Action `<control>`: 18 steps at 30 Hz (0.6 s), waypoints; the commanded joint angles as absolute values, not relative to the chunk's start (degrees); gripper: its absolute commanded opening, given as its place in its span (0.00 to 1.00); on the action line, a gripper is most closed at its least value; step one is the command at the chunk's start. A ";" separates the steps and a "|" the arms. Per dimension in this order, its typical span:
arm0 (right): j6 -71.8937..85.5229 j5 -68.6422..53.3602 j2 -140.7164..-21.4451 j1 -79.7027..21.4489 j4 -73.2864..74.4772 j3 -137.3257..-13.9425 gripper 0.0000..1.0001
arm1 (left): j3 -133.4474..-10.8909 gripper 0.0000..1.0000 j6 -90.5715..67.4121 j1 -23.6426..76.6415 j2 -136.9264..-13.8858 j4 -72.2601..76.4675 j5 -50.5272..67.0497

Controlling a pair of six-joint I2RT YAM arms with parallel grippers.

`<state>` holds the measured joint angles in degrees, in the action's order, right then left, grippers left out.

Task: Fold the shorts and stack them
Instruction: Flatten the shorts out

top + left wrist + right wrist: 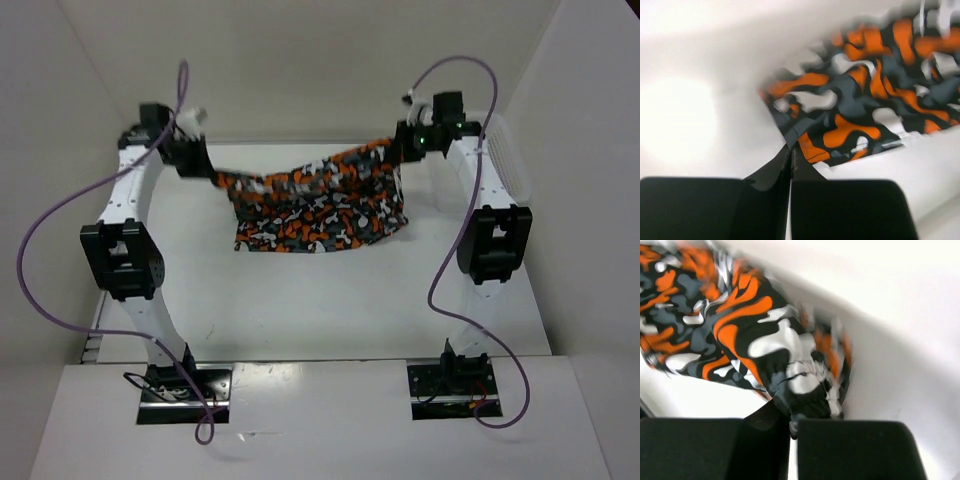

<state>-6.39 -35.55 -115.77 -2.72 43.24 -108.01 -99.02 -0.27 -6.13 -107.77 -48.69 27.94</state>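
One pair of shorts [318, 205], left arm [125, 255], right arm [492, 240], both jaws pinching it

The white table [330, 300] bears little directly, only the lower edge of the camouflage-print shorts [320, 205], which seems to rest on it towards the back.

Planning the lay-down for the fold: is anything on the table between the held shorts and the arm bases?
Nothing visible does. The left gripper and right gripper are shut on the shorts, stretched between them at the far end; the table in front looks bare. A white basket stands aside, beyond the right arm.
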 commanded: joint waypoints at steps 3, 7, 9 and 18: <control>7.82 -44.91 -114.53 -3.34 33.31 -131.55 0.00 | -137.65 0.00 0.00 -10.20 -110.48 -44.82 27.07; 5.63 -46.05 -107.33 -3.34 34.19 -123.95 0.00 | -133.29 0.00 0.00 -10.72 -103.73 -47.02 29.34; 2.91 -46.05 -101.97 -3.34 35.67 -115.17 0.00 | -124.85 0.00 0.00 -10.72 -96.70 -47.02 29.97; -21.59 -34.13 -88.25 -7.55 48.40 -76.49 0.00 | -75.12 0.00 0.00 -8.35 -73.50 -49.99 19.17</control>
